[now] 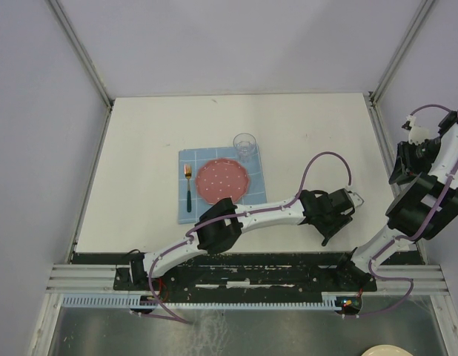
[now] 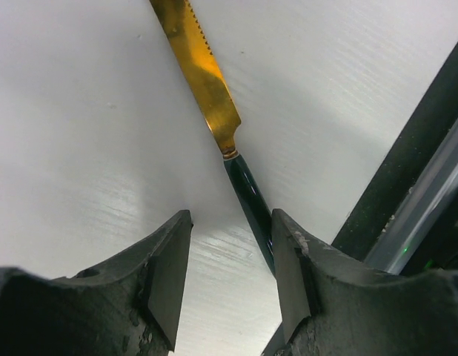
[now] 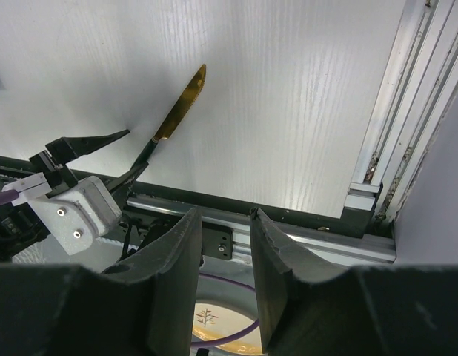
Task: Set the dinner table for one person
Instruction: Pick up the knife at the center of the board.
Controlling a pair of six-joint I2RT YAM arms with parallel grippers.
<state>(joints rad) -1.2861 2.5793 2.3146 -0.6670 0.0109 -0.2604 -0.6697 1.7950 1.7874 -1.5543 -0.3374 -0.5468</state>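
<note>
L gripper (image 2: 230,219) jaws are spread astride the knife (image 2: 207,85) handle, nothing pinched yet; knife is seen by near edge of the dinner table (image 1: 310,133), presumably to be moved beside the plate (image 1: 223,180) on the placemat (image 1: 201,156), opp. the fork (image 1: 188,185). R gripper (image 3: 225,215) is held aside, jaws apart, empty.

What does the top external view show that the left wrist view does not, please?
Only overhead: the blue placemat with pink plate, fork and glass, plus the right arm. Only the wrist: a knife with a gold serrated blade and a dark handle, lying just inside the open left gripper. Both: the white dinner table and that gripper.
</note>
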